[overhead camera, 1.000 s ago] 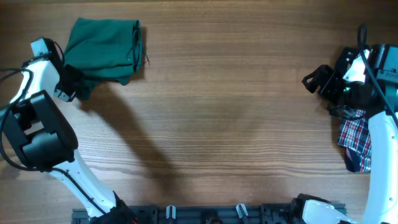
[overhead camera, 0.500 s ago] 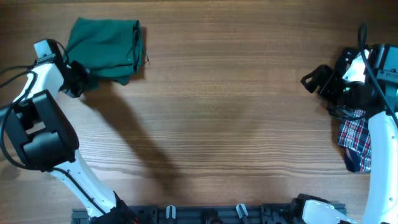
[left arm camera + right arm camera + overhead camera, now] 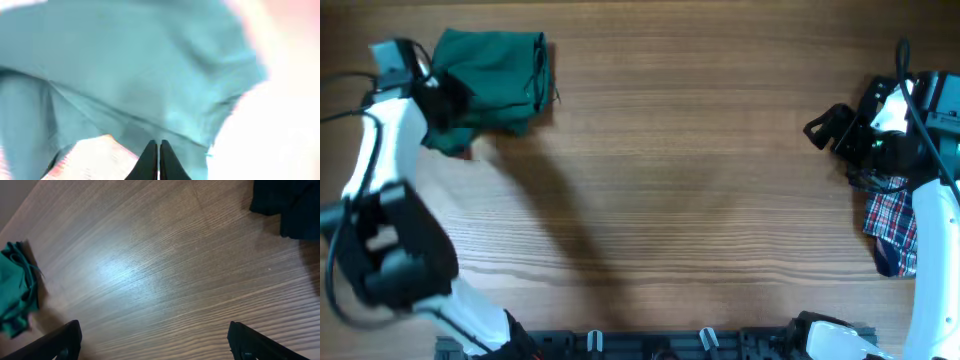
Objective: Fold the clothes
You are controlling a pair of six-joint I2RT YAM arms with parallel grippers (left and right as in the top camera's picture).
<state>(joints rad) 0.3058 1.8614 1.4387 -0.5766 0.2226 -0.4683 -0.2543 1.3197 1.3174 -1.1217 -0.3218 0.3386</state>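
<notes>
the big brown wood-grain table (image 3: 720, 200) has lots of bare room, but the plain dark green soft cloth garment (image 3: 495, 70) sits bunched in a rough fold way up at the far left corner, close to the edge. that's my main worry: any sideways tug from here could drag it off the table or just undo the fold, since it looks loose and lumpy rather than flat.

the red-blue-white plaid garment (image 3: 890, 225) and the black cloth garment (image 3: 287, 202) are over on the right side, right up against each other.

the left gripper (image 3: 159, 157) has its jaws pressed together in the air above the green cloth. can't tell if a layer is pinched. if it is, lifting could pull a single layer and unravel everything. the right gripper (image 3: 154, 330) is spread wide with nothing in it, far from the cloth, so no help there.
</notes>
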